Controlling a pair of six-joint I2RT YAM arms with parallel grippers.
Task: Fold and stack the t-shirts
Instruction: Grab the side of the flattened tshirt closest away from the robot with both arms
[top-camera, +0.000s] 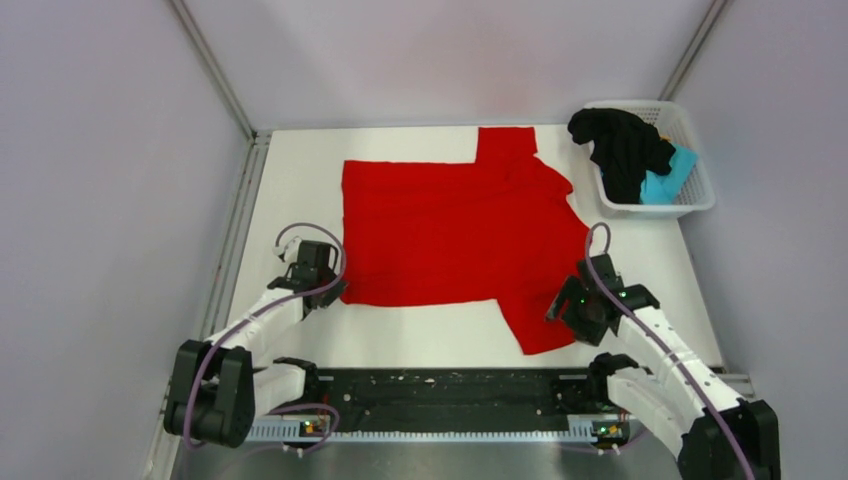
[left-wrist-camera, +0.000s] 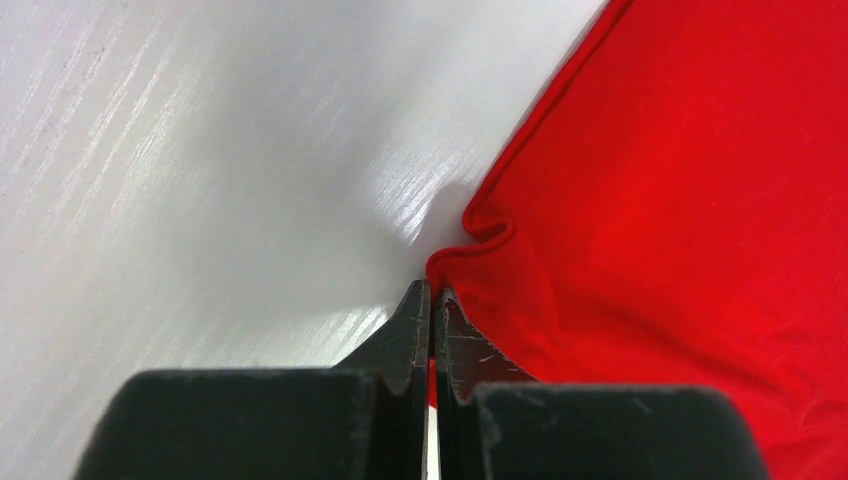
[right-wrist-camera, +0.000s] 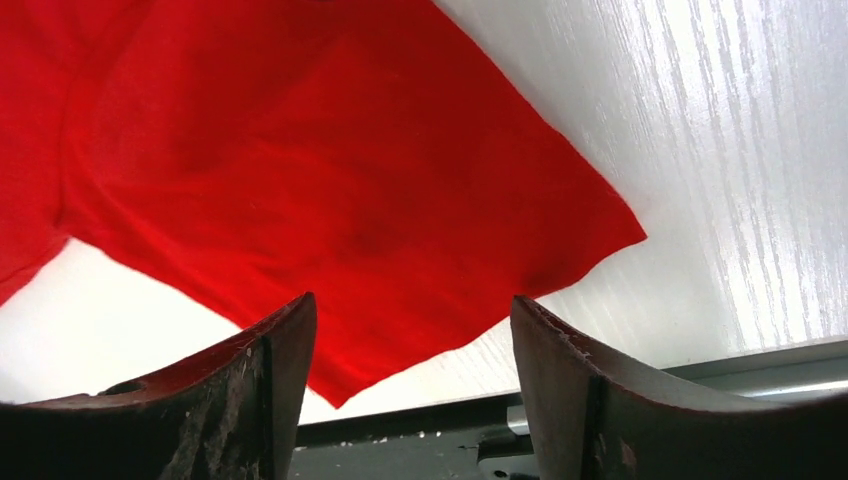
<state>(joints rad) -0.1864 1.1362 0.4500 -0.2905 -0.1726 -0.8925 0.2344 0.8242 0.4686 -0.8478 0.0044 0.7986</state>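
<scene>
T-shirt (top-camera: 450, 230), plain red, lies spread flat at centre frame, one sleeve at the table's top edge and one at lower right. Left gripper (left-wrist-camera: 432, 300) is clenched on its lower-left hem corner. Right gripper (right-wrist-camera: 410, 310) hangs released over the lower sleeve. Bare white table (top-camera: 295, 190) borders left and bottom. At upper right, a basket (top-camera: 700, 200) holds a black t-shirt (top-camera: 620, 145) and a teal t-shirt (top-camera: 665, 182).

1. Top view: bright, even, diffuse light; the glossy white counter (top-camera: 290, 180) is nearly shadowless.
2. Left wrist view: pale glare at frame centre; a soft grey shadow beside the bright red cloth t-shirt (left-wrist-camera: 700, 200); the bottom edge is out of focus.
3. Right wrist view: glare washes out the upper right; the lower corners are dark and soft.
</scene>
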